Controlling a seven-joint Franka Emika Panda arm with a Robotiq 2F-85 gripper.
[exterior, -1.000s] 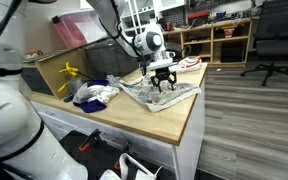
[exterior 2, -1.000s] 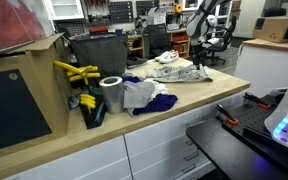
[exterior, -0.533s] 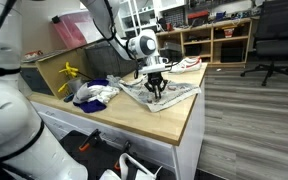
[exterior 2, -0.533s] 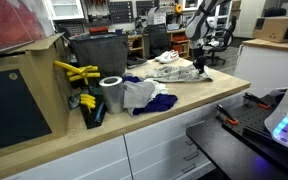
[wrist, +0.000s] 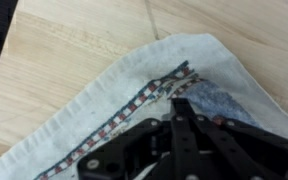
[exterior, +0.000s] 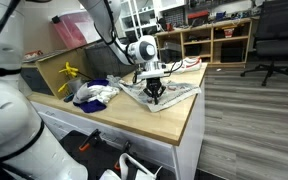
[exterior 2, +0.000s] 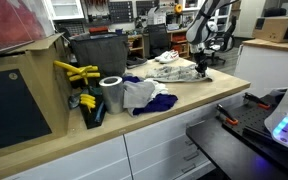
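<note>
The pale wooden tabletop (exterior: 176, 120) I work over carries a whitish cloth (exterior: 179, 93) with a checked border, spread near its corner. Beside it lies a heap of white and blue rags (exterior: 92, 93), then a grey roll (exterior 2: 111, 93).

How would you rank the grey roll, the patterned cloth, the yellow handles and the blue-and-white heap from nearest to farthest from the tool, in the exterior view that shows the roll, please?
1. patterned cloth: touching the tool.
2. blue-and-white heap: next along, towards the camera.
3. grey roll: right beside the heap, on its far side from the tool.
4. yellow handles: past the roll, farthest.
</note>
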